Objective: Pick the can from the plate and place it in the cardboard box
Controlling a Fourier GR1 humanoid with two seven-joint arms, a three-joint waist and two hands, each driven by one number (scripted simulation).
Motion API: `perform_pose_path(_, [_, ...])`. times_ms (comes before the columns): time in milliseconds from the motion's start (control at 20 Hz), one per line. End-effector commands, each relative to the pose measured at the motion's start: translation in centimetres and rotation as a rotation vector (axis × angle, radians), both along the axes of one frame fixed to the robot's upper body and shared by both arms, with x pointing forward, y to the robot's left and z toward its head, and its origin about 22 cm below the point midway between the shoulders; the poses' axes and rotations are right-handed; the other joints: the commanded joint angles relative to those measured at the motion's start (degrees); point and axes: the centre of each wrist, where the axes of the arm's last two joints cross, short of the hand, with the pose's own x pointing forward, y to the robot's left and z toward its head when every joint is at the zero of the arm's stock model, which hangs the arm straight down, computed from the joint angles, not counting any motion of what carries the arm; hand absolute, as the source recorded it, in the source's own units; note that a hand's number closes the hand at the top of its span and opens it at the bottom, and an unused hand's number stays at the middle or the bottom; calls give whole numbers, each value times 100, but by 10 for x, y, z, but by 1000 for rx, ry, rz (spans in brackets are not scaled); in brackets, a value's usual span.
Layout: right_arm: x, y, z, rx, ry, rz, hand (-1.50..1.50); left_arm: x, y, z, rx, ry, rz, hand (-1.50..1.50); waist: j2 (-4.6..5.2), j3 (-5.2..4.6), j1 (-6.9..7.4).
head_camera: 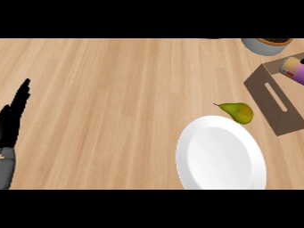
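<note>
— Head view: purple cylindrical can (pixel 303 73) held over brown cardboard box (pixel 289 122), off round white plate (pixel 220 153). Risk?
— Rolling, perhaps, being sideways. Black left hand (pixel 9 120) resting at bench (pixel 115 89) edge, fingers straight, together; right fingertip at the can.

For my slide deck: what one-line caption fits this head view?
Purple can is held over the cardboard box; white plate bare, pear beside it, left fingers together at left.

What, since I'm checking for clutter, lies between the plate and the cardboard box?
A pear lies between plate and cardboard box, in the head view.
</note>
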Motion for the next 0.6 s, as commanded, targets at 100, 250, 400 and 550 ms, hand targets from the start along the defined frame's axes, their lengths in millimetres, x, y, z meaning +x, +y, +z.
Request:
perform_pose_path(100, [-24, -36, 8, 136, -153, -53, -150, -3, 4, -6, 3, 6, 26, 0, -22, -2, -110])
perform_pose_path(250, [-38, -56, 23, 174, -194, -33, -150, -10, 9, -8, 6, 26, 11, 0, -46, -4, -100])
perform_pose_path(400, [-59, -80, 28, 221, -208, -68, -150, -6, 15, -5, -1, 12, 34, 0, -33, -3, -146])
perform_pose_path(550, [-98, -112, 18, 212, -185, -95, -150, -11, 16, -4, -4, 18, 29, 0, -47, 6, -184])
